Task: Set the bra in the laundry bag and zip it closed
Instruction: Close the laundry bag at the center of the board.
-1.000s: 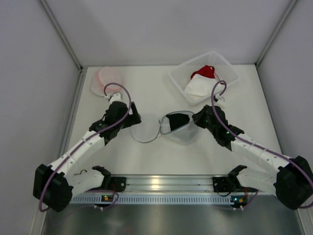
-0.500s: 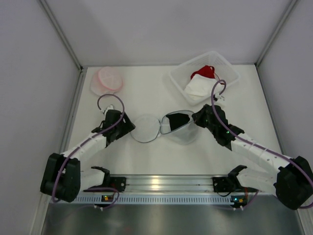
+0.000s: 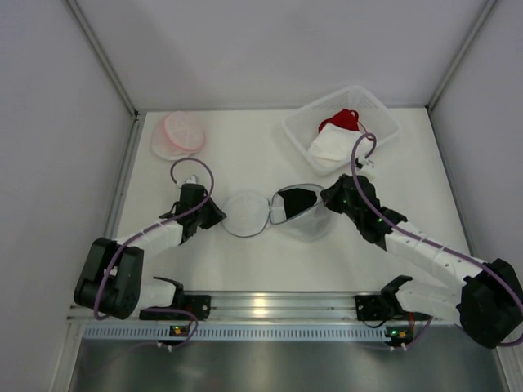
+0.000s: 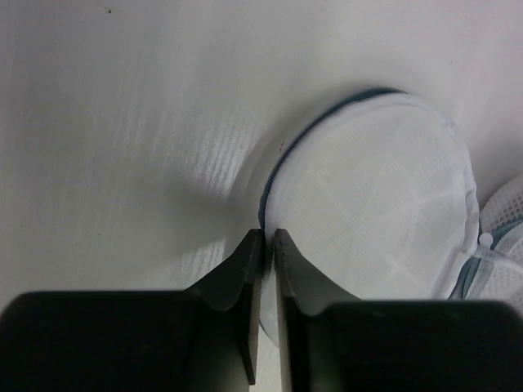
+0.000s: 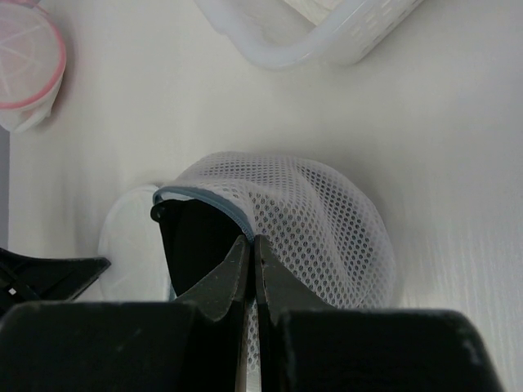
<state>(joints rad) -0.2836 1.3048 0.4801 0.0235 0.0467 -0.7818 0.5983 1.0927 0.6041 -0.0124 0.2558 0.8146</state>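
The laundry bag lies mid-table as an open clamshell: a white mesh dome with a blue zip edge, and a flat round lid to its left. The black bra sits inside the dome, seen through the opening. My right gripper is shut on the dome's zip rim. My left gripper is at the lid's left edge, and in the left wrist view its jaws pinch the rim of the lid.
A white plastic basket with red and white garments stands at the back right; its rim shows in the right wrist view. A second, pink-rimmed mesh bag lies at the back left. Walls close in both sides.
My left arm drew back and down to the lid's left rim, and its jaws went from wide open to closed on that rim. The right arm and the dome stayed put.
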